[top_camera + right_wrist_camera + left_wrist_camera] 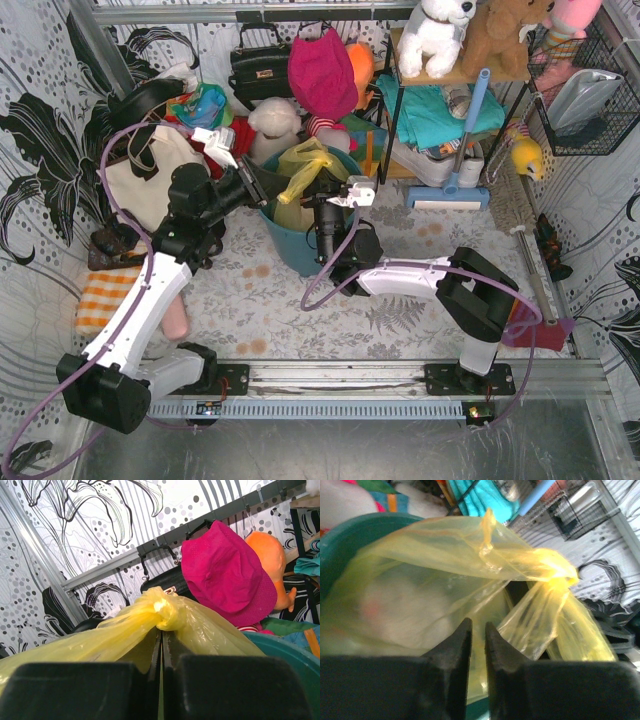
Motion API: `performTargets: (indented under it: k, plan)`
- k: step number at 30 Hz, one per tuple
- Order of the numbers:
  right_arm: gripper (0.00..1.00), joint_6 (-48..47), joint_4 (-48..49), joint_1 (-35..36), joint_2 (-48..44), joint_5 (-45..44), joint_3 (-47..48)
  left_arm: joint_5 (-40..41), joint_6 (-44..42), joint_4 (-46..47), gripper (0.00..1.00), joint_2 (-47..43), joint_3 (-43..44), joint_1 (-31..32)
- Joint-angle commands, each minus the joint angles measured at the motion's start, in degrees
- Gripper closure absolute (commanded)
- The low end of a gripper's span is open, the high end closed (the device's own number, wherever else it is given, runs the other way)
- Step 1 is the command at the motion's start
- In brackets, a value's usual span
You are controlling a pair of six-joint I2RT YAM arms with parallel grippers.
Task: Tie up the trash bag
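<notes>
The thin, translucent yellow-green plastic trash bag (305,172) sat in the teal round bin (290,245). Your right gripper (161,641) was clamped on the bag's twisted neck. Your left gripper (478,627) had a narrow slit between its jaws at the film; whether it pinched any, I couldn't tell.

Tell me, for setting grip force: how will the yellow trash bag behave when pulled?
Probably floppy: the trash bag drapes and bunches over the right gripper. Likely light; pale wadded paper shows through. Its thin film may slip or tear.
</notes>
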State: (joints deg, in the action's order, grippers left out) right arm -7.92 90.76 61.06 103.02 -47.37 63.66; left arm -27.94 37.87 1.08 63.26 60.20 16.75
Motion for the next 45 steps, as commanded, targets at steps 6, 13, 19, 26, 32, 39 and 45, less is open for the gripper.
performTargets:
  k: [6,13,19,26,32,39,45]
  plan:
    - [1.0,-0.9,6.7,-0.2,-1.1,0.2,-0.1,13.3,-24.4,2.5,0.41,-1.8,2.3,3.1]
    - [1.0,-0.4,6.7,-0.2,-1.2,0.2,-0.1,4.9,-40.3,6.8,0.33,1.0,2.2,3.3]
    - [1.0,0.1,6.7,-0.2,-1.3,0.3,-0.4,3.1,-41.0,11.9,0.33,5.6,2.2,3.3]
    - [1.0,-0.7,6.7,-0.2,-1.1,0.1,-0.1,-3.9,-39.2,12.9,0.88,7.2,3.4,3.3]
    - [1.0,-0.5,6.7,-0.2,-0.3,0.3,0.9,-9.9,-38.6,12.4,1.0,0.7,-2.2,3.3]
    - [1.0,0.0,6.7,-0.2,0.1,2.7,2.0,-11.9,-36.1,8.5,1.0,-3.5,-5.1,3.3]
    - [1.0,0.1,6.1,-0.3,0.2,6.8,3.3,-12.2,-34.9,6.7,1.0,-3.7,-6.6,3.4]
